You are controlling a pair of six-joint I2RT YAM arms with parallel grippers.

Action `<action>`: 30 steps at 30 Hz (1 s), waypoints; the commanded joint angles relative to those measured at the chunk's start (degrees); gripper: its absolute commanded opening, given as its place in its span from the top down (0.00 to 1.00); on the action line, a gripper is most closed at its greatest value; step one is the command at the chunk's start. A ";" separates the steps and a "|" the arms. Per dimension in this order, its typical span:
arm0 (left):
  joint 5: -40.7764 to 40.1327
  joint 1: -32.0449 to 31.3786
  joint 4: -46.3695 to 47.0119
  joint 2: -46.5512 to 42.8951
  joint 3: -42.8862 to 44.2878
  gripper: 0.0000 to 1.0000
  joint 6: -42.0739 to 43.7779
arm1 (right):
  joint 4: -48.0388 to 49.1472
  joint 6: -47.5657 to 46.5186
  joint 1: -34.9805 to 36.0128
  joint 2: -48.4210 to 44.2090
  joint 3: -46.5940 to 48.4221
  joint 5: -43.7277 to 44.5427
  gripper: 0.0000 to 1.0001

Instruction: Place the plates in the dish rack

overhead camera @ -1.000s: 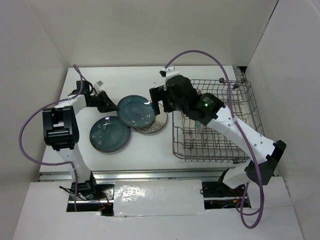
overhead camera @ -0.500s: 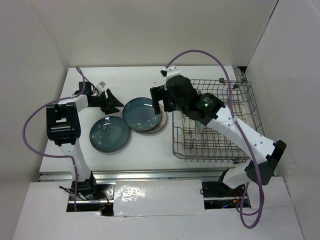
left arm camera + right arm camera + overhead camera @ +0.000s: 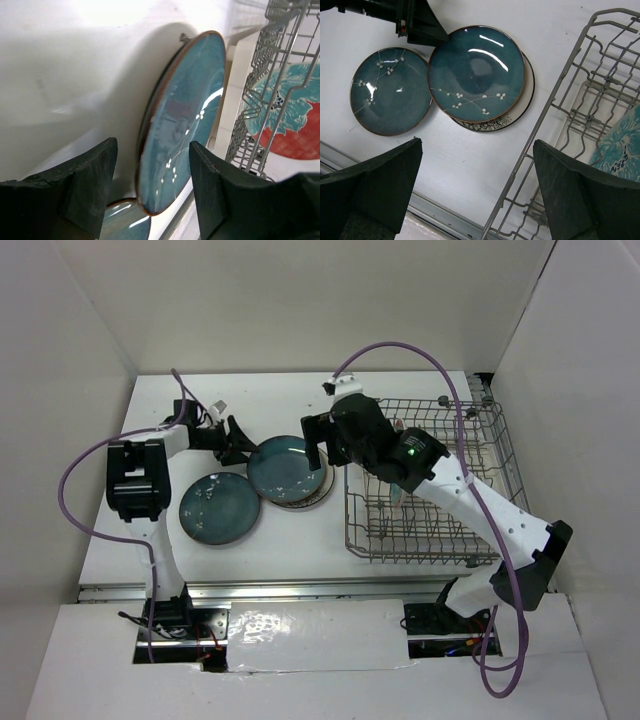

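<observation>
One dark teal plate [image 3: 288, 468] [image 3: 476, 72] lies on top of the cream plate [image 3: 519, 111], with the second teal plate [image 3: 220, 507] [image 3: 390, 90] flat on the table to its left. My left gripper [image 3: 240, 440] [image 3: 152, 185] is open at the upper teal plate's [image 3: 185, 115] left rim, which sits just ahead of its fingertips; nothing is gripped. My right gripper [image 3: 325, 445] [image 3: 477, 185] hangs wide open above the table between the plates and the dish rack [image 3: 430, 480] [image 3: 570, 100]. The red plate with its turquoise patch [image 3: 290, 115] [image 3: 620, 145] stands in the rack.
The rack's left wire wall [image 3: 260, 100] stands close to the right of the stacked plates. The white table's front edge [image 3: 435, 212] runs below the plates. The left arm's purple cable [image 3: 75, 480] loops out over the left side.
My left gripper has opened and let go of the teal plate, which has shifted right onto the cream plate. The gripper followed to the right. The right arm has barely moved.
</observation>
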 commanded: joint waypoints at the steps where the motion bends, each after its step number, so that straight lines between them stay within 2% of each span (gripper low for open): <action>1: 1.62 -0.64 0.87 1.29 1.98 0.30 1.62 | -0.15 0.83 0.47 -2.19 0.19 1.32 0.02; 6: 1.80 -2.30 0.53 2.96 2.68 0.37 1.79 | -0.42 0.92 0.39 -2.19 0.19 1.93 0.02; 9: 0.83 -3.01 0.96 3.05 1.98 0.49 1.44 | -0.59 1.36 0.30 -2.45 -0.25 2.11 0.02; 10: 0.74 -3.01 1.31 2.87 1.19 0.56 1.01 | -0.59 1.44 0.39 -2.54 -0.42 2.11 0.02; 13: 0.74 -2.92 2.28 1.65 0.31 0.71 0.56 | -0.50 1.71 0.21 -2.89 -0.86 2.02 0.02; 17: -0.13 -3.01 1.49 -0.02 0.75 0.84 0.30 | -0.59 1.62 0.12 -3.07 -1.21 1.85 0.02; 19: -0.40 -2.93 0.53 -0.81 1.36 0.99 0.21 | -0.77 1.80 0.04 -2.98 -1.13 1.93 0.02; 30: 0.04 -1.70 -2.64 -7.32 3.47 1.00 0.56 | -0.50 1.80 0.12 -3.34 -1.39 1.76 0.02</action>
